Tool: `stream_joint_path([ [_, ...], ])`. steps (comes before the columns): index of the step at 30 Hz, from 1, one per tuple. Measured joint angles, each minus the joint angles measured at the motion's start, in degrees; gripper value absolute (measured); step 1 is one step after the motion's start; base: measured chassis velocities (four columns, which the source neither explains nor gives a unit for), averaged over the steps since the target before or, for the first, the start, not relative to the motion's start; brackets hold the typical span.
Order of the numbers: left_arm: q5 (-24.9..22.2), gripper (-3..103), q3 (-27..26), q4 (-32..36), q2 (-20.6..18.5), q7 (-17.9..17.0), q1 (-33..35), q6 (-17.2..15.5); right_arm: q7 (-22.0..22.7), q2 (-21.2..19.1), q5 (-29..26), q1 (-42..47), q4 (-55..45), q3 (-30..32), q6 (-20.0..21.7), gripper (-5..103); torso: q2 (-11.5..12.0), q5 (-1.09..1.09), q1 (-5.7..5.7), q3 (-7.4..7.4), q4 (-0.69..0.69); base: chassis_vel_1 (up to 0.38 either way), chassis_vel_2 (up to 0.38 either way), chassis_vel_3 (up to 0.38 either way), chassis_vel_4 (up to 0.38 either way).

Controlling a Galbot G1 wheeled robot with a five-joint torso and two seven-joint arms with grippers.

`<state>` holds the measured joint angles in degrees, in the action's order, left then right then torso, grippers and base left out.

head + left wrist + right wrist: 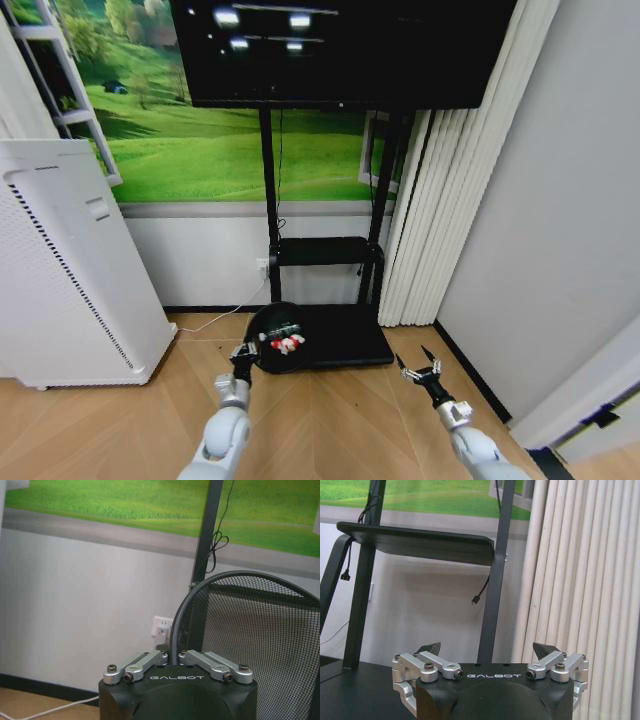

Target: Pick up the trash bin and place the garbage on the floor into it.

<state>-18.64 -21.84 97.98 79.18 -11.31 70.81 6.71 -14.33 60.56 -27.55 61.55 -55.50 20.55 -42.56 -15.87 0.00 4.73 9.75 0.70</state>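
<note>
The trash bin (277,338), a black wire-mesh wastebasket with a rolled rim, is held tilted above the floor (330,420), its mouth turned toward the head camera. Inside it lie the garbage (286,341): red and white pieces and a clear item with a green label. The left gripper (243,352) is clenched on the rim; in the left wrist view the rim (176,630) passes between its closed fingers (145,662), with the mesh wall (250,650) beside them. Directly behind the bin is the black base plate (345,340) of a TV stand (270,190), which carries a small shelf (322,250) and a dark screen (340,50). A white perforated appliance (70,270) stands to the left, near the bin but apart from it. White curtains (450,170) hang to the right. The right gripper (420,366) hovers over the floor, right of the base plate, released, its fingers (544,649) spread wide with nothing between them.
</note>
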Motion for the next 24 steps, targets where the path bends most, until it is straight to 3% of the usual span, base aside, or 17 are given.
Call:
stream_joint_path([
  [10, 0.3, 2, -0.2, 0.7, 1.1, 0.3, 0.7, 0.3, -0.3, 0.4, 0.1, 0.7, 0.9, 1.0, -1.4, 100, 0.0, 0.0, 0.01, 0.01, 0.01, 0.037, -0.052, -0.062, 0.046],
  [24, 2.6, 2, -1.2, 0.6, 3.4, 0.6, 3.5, 1.7, -2.1, 0.1, 0.6, 1.9, 1.0, 1.7, -3.2, 100, 0.0, 0.0, 0.0, 0.0, 0.01, 0.202, -0.192, -0.197, 0.206],
])
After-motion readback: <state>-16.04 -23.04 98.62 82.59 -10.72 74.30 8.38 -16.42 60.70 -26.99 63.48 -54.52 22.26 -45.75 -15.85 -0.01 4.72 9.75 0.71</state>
